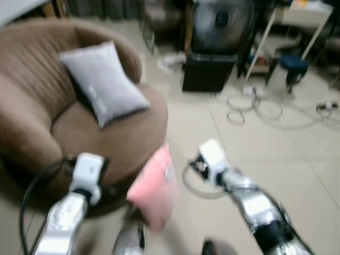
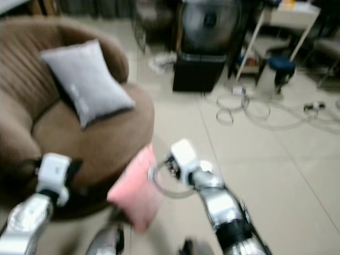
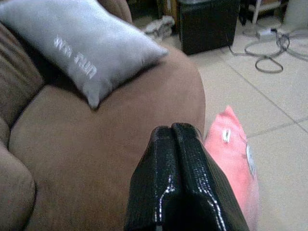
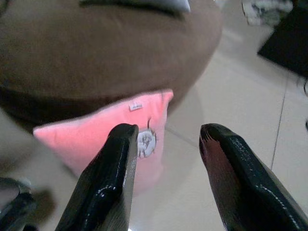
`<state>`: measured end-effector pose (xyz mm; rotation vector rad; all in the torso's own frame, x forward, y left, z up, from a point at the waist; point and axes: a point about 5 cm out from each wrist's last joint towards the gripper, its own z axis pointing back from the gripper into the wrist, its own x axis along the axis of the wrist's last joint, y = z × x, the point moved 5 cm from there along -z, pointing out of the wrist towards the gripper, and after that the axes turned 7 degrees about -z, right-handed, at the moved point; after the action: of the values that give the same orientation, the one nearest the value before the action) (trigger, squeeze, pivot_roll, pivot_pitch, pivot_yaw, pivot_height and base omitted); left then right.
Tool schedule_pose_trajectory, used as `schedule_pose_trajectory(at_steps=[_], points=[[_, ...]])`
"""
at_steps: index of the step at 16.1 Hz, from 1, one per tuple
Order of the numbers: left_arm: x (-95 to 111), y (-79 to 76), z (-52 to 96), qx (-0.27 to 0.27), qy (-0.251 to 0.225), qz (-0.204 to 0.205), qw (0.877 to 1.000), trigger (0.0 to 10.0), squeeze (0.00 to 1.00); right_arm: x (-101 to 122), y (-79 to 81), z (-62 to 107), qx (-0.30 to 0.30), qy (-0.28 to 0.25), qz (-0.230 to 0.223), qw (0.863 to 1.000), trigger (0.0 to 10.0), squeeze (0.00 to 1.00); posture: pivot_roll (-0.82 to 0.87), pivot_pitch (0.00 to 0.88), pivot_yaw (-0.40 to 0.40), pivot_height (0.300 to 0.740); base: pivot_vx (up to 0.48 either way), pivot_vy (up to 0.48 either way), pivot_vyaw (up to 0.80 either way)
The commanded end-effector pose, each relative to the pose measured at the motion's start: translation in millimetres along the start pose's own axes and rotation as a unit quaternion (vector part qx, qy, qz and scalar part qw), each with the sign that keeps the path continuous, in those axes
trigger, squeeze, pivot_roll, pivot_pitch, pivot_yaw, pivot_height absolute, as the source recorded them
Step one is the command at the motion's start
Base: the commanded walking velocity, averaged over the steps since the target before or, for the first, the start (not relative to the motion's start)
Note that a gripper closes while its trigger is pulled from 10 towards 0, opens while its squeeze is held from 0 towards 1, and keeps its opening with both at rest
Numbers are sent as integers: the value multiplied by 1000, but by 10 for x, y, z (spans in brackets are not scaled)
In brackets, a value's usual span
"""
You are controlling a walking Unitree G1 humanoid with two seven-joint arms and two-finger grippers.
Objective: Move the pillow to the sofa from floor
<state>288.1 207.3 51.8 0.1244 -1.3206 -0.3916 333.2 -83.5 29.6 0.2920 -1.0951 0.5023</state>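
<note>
A pink pillow (image 1: 154, 191) stands on the tiled floor, leaning against the front of the round brown sofa (image 1: 114, 133). A grey pillow (image 1: 103, 82) rests against the sofa's back. My right gripper (image 4: 166, 127) is open, hovering just to the right of the pink pillow (image 4: 96, 137) without touching it. My left gripper (image 3: 172, 127) is shut with nothing in it, held over the front of the sofa seat (image 3: 96, 139), with the pink pillow (image 3: 233, 154) to the right of its tips. The eye views are blurred.
A black box with a fan on top (image 1: 210, 69) stands behind the sofa's right side. Coiled cables (image 1: 249, 106) lie on the floor at the right, near a blue stool (image 1: 292, 66) and white table legs (image 1: 263, 37). A cable loop (image 1: 194, 183) hangs from my right gripper.
</note>
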Motion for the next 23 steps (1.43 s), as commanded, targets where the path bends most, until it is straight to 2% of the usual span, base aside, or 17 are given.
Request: schedule_pose_trajectory(at_steps=[1,9,11,12,16,23], points=[[64,-126,-28,-19,-11,2,1000,10000,0,-114,-153,74,-21,14,-4,1000,10000,0,141,0,-40,623,334,0,0],[89,-161,-44,-35,-11,-5,999,10000,0,-169,-135,129,-36,10,-23,999,10000,0,125,0,-14,623,334,0,-86],[90,-161,-43,-36,-11,-6,999,10000,0,-164,-133,129,-36,9,-21,999,10000,0,125,0,-14,623,334,0,-788],[89,-162,-43,-36,-10,-6,999,10000,0,-157,-140,129,-37,10,-8,999,10000,0,125,0,-14,623,334,0,0],[95,-149,-38,-32,-13,-3,999,10000,0,-177,-151,118,-36,11,-14,999,10000,0,128,0,-14,623,311,0,0],[82,-152,-50,-36,-9,-8,999,10000,0,-206,-151,117,-40,14,-19,999,10000,0,125,0,-11,623,0,0,0]])
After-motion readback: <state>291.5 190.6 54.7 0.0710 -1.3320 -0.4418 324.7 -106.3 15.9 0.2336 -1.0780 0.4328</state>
